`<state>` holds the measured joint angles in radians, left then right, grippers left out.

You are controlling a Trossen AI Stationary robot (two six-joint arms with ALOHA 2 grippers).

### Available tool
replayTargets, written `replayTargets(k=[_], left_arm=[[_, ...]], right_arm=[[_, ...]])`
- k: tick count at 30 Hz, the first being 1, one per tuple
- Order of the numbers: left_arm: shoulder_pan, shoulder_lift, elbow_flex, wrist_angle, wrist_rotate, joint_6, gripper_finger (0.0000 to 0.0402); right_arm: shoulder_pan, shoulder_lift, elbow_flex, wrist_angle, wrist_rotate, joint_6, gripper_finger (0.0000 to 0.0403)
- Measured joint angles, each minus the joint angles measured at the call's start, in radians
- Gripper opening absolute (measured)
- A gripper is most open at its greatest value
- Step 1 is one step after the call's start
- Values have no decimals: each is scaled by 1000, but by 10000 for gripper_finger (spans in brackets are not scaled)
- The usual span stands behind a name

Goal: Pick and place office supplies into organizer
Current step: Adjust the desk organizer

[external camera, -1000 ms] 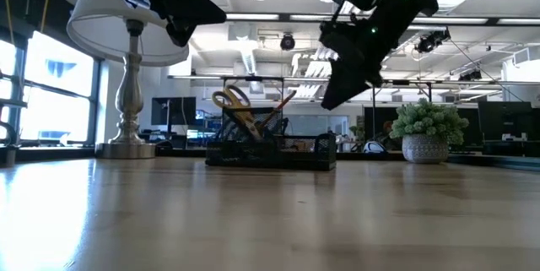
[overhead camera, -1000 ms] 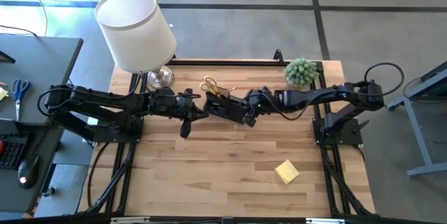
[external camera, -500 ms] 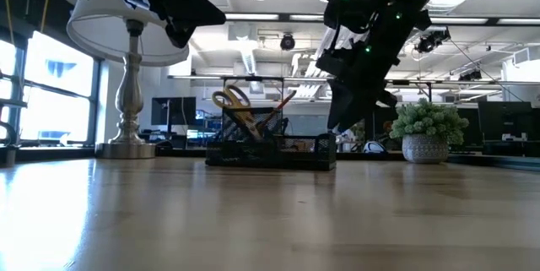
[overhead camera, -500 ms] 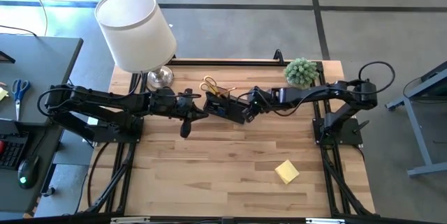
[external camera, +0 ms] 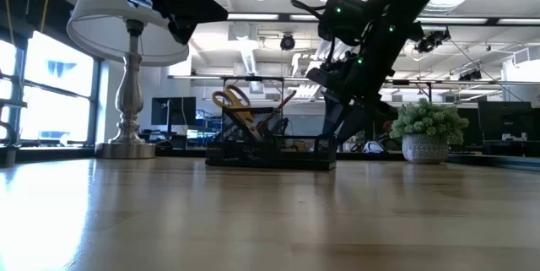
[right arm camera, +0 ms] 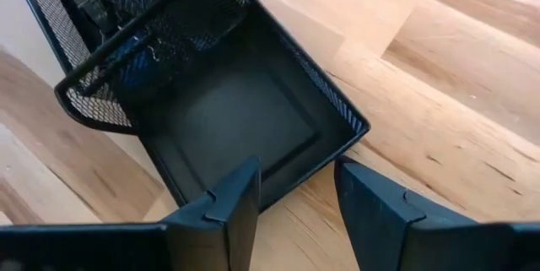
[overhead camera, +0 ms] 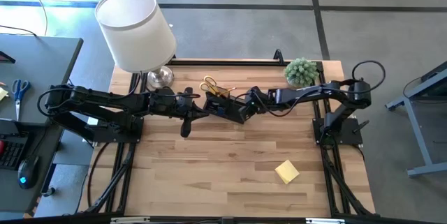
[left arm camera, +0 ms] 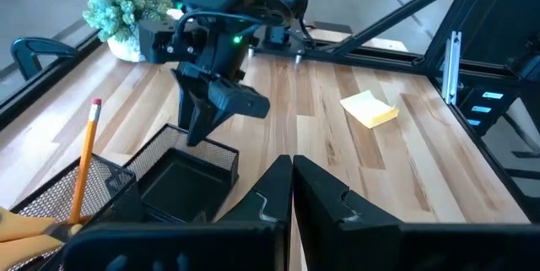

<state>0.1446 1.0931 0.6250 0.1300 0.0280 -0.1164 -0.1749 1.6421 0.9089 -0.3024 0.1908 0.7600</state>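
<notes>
The black mesh organizer (overhead camera: 223, 105) stands at the middle of the table's far half. Yellow-handled scissors (overhead camera: 209, 84) and a pencil (left arm camera: 84, 165) stick up out of its tall cups. My right gripper (right arm camera: 295, 191) is open and slants down over the organizer's low square compartment (right arm camera: 236, 127) at its right end. One finger is above the compartment's rim and the other above the table just outside it. My left gripper (left arm camera: 292, 182) hovers shut, high beside the organizer's left end, holding nothing. A yellow sticky-note pad (overhead camera: 286, 172) lies flat near the table's right front.
A lamp with a white shade (overhead camera: 136, 28) stands at the far left corner, and a small potted plant (overhead camera: 302, 72) at the far right. Bare wood spreads across the table's near half, around the sticky-note pad.
My right gripper has come down, onto the organizer's right end. It has rolled about its own axis, and its fingers have opened wider. The organizer and the left arm have kept still.
</notes>
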Motion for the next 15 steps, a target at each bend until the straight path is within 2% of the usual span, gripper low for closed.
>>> replayTargets(k=[8,15], left_arm=[[-1,0,0,-32,10,-32,3],[-1,0,0,-36,18,-54,3]], right_arm=[[5,13,1,-4,0,3,146],[6,13,1,-11,0,3,112]])
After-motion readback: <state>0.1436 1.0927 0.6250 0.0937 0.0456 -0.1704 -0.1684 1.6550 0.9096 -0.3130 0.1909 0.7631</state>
